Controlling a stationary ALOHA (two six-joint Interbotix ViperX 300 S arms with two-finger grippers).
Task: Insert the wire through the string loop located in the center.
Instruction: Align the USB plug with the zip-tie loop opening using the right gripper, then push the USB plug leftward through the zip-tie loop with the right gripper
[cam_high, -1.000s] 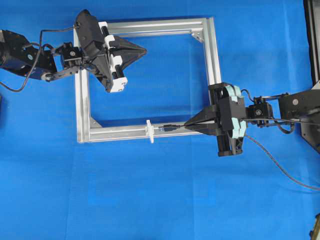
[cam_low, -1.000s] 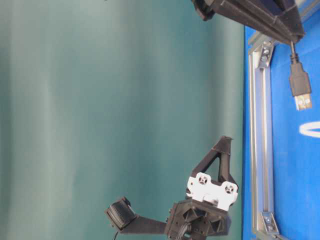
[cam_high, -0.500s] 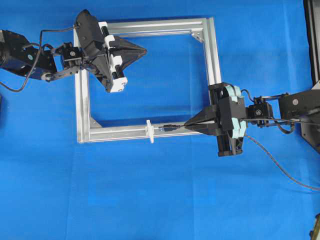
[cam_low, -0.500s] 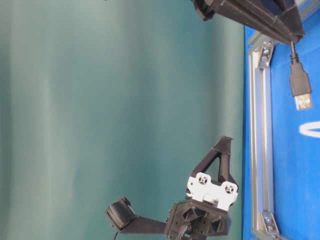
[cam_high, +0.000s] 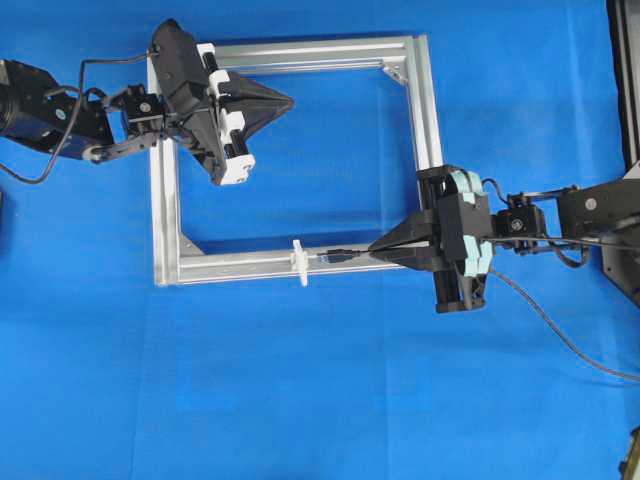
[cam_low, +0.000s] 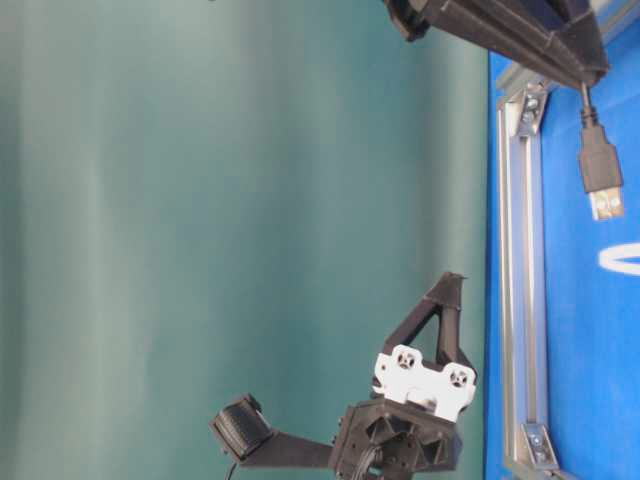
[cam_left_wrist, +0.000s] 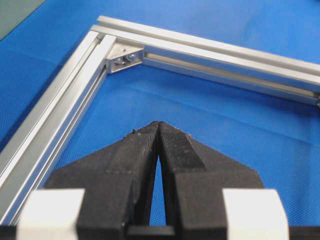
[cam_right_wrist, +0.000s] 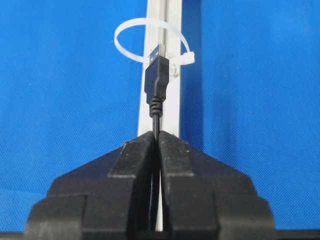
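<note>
Two tools are mine, and both show in the overhead view. At the upper left, my left tool (cam_high: 285, 100) hangs over the top-left corner of the aluminium frame (cam_high: 430, 120), its tips pointing right into the open middle; the left wrist view shows its fingers (cam_left_wrist: 142, 150) clenched together on nothing. Along the frame's bottom rail, left of centre, the string loop (cam_high: 298, 262) stands upright on the metal. Just right of it lies the plug end of the wire (cam_high: 338, 256), aimed at the loop. In the right wrist view the plug's metal tip sits at the loop's (cam_right_wrist: 150, 42) opening; whether it has entered I cannot tell. Further right, my right tool (cam_high: 378, 247) is clamped on the wire just behind the plug. Blue counter (cam_high: 300, 400) lies underneath everything.
</note>
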